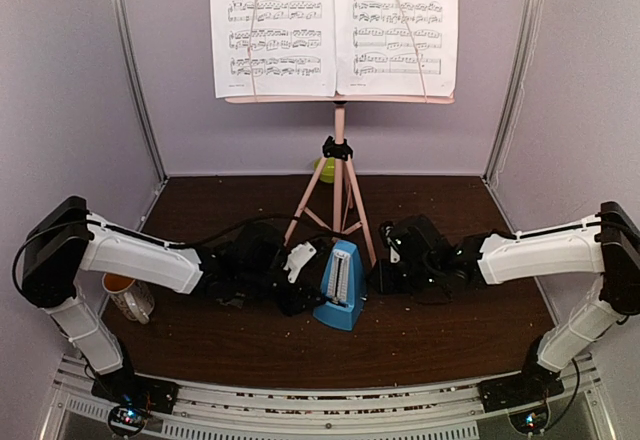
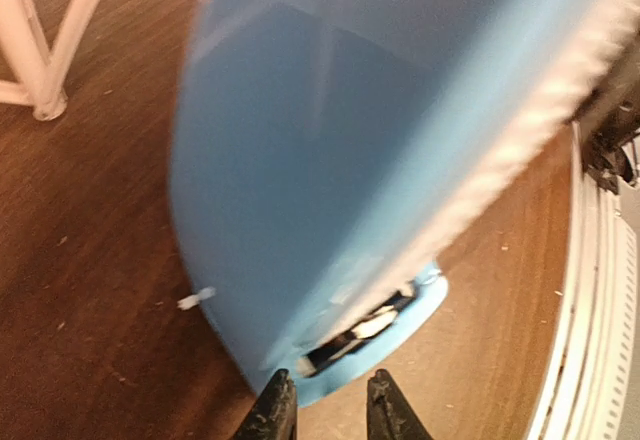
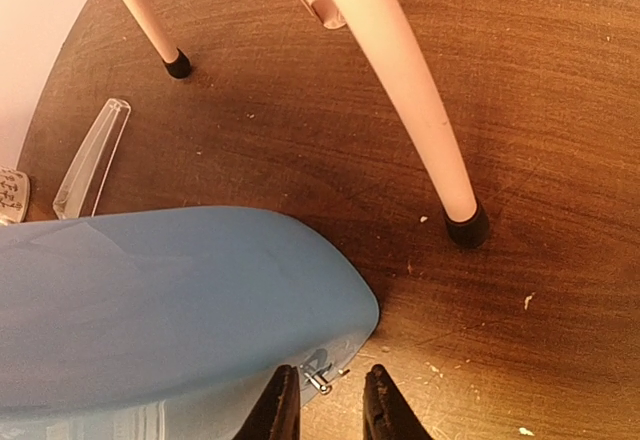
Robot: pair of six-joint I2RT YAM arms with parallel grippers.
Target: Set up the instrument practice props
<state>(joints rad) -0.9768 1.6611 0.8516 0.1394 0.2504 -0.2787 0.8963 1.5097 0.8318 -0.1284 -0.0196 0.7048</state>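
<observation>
Stand (image 1: 338,185): pink tripod, upright at back centre of the table (image 1: 450,340), legs splayed for footing. Its desk carries two pages (image 1: 272,25) side by side, each pinned by a thin retaining arm so it faces forward. Metronome (image 1: 340,285): blue pyramid, upright just in front of the stand's legs, between the two arms. Cover (image 3: 90,160): clear, off, lying flat beside the metronome, presumably so the pendulum is free. Left gripper (image 2: 325,415): low at the metronome's base, jaws drawn narrow with only a slit between the tips, holding nothing. It is likely placed to nudge or steady the body. Right gripper (image 3: 325,405): at the opposite flank, jaws equally narrow. A small metal key (image 3: 320,375) juts from the metronome just off its tips; contact cannot be told. Judged stage: late, with the stand and pages set and the metronome being attended to. Mug (image 1: 128,295): near the left edge, under the left arm. Bowl (image 1: 325,170): lime, behind the stand. Surface: dark wood-grain, speckled with pale crumbs. Room: pale lilac walls with metal corner rails.
</observation>
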